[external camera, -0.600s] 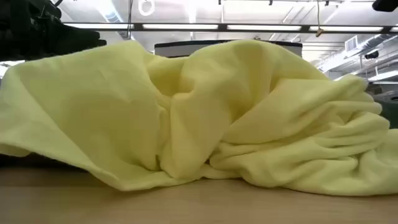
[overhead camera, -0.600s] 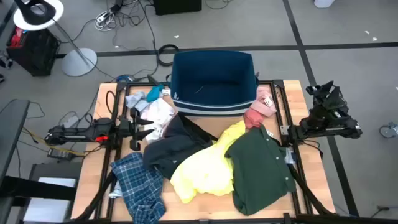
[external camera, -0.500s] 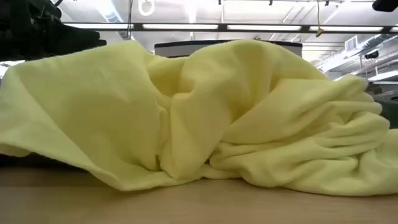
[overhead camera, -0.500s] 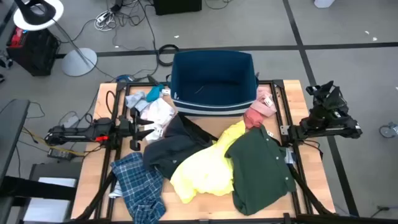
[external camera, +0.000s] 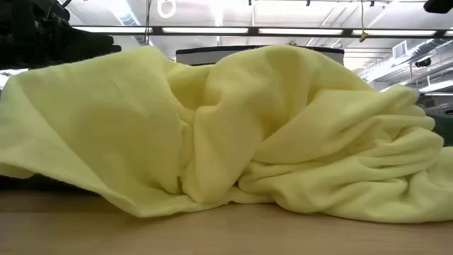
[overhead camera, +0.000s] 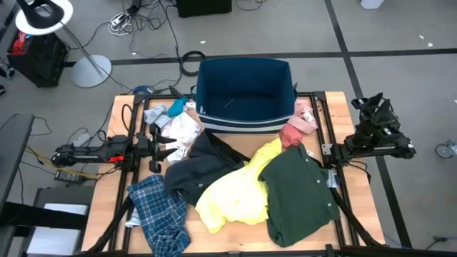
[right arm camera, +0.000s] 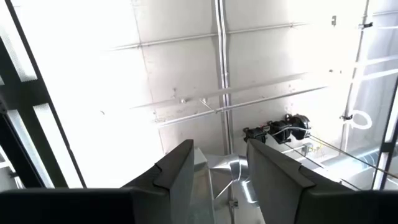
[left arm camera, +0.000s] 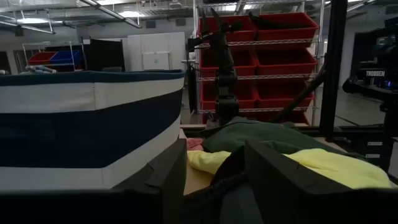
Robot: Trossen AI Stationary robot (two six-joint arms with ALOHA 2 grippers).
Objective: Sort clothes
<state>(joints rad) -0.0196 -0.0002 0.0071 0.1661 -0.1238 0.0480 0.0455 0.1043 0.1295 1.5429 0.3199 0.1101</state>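
**Clothes heaped on the table, both arms parked at the edges**

Clothes cover most of the wooden table [overhead camera: 114, 207], and none looks sorted yet. From where I stand, the dark green shirt [overhead camera: 298, 189] lies on the right side, its edge over the yellow top [overhead camera: 235, 196] in the middle. A dark navy jacket [overhead camera: 196, 168] sits just left of the yellow, the blue plaid shirt [overhead camera: 161, 214] spills toward the near left corner, white pieces [overhead camera: 180, 130] lie by the left arm, and a pink piece [overhead camera: 296, 130] rests against the bin's right end.

The left gripper [overhead camera: 166, 150] hovers well above the table's left edge, pointing inward toward the pile, fingers [left arm camera: 168, 177] spread with nothing between them. The right gripper [right arm camera: 217, 180] is folded back off the right edge, aimed at the ceiling, fingers parted and empty.

To start well, I'd judge the left arm should take whatever lies on top and nearest, likely a white piece or the jacket's edge, pinching a raised fold rather than flat cloth, and lifting high enough that overlapping garments don't drag along.

The dark blue bin [overhead camera: 246, 96] with a white stripe stands at the far edge. Its inside looks empty apart from a thin pale mark I cannot identify.
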